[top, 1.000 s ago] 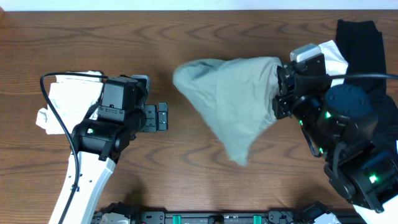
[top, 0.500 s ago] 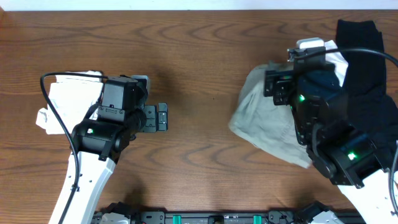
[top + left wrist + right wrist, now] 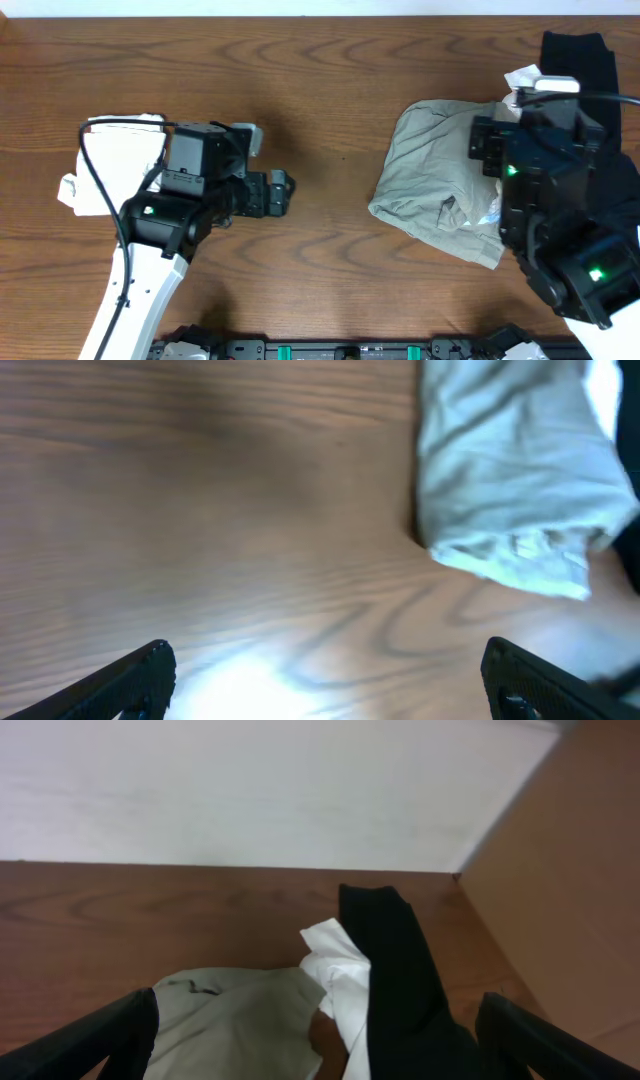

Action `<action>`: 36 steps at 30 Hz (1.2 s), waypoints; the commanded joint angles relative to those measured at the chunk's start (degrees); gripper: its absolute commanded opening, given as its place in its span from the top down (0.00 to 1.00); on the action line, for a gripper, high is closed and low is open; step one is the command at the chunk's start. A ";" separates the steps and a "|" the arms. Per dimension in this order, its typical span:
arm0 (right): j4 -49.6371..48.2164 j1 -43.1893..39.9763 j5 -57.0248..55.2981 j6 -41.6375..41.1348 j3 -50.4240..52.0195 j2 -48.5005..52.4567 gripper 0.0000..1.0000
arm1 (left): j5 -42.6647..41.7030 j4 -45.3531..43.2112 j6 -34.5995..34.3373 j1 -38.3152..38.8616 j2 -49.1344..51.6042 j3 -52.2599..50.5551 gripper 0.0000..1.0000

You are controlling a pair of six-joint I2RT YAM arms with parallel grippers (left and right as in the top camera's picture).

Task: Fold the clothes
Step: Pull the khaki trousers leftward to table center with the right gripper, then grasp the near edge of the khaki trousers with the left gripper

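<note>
Both sets of jaws stood wide and empty, the right gripper (image 3: 325,1045) above the shorts (image 3: 425,170), the left gripper (image 3: 272,192) over bare table (image 3: 330,80). The shorts lay bunched near the right edge, touching the white garment (image 3: 522,78) and the black garment (image 3: 580,60); a careless pinch there might catch several layers, or a neighbour

The left arm (image 3: 135,275) is white with black joints, cable (image 3: 84,150) and hand (image 3: 285,193); the right arm (image 3: 560,215) shows 2 green lights (image 3: 513,170).
</note>
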State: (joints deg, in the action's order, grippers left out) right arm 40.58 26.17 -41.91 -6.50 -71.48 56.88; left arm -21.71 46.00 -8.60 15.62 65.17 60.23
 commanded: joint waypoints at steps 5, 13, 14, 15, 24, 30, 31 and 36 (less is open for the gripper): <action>2.29 -5.64 2.89 -0.39 -1.42 -3.56 0.01 | 0.07 -1.20 -1.22 10.97 2.67 -0.13 0.02; 8.70 -14.21 5.18 -7.17 -1.42 -7.10 0.01 | 8.35 -10.08 -5.55 25.00 12.96 -0.13 0.02; 9.16 -14.69 5.33 -7.17 -1.42 -7.19 0.01 | 8.61 -11.06 -5.75 25.88 14.29 -0.13 0.02; 9.81 -15.32 5.31 -7.15 -1.42 -7.30 0.01 | 9.03 -12.48 -6.14 27.06 16.31 -0.13 0.02; 12.48 -17.40 5.35 -7.17 -1.42 -7.32 0.01 | 9.22 -27.32 -6.56 32.44 32.85 -0.13 0.02; 13.07 -17.40 5.33 -7.15 -1.42 -7.32 0.01 | 9.38 -38.64 -6.56 32.74 39.12 -0.13 0.02; 13.09 -17.40 5.33 -7.15 -1.42 -7.32 0.01 | 9.38 -39.43 -6.56 32.74 39.78 -0.13 0.02; 13.42 -17.40 5.35 -7.17 -1.42 -7.32 0.01 | 9.38 -40.30 -6.54 32.74 41.94 -0.13 0.16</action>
State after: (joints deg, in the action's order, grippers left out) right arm 53.65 9.17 -36.40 -12.84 -71.83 49.76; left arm -13.10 5.87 -15.29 48.34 106.15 60.23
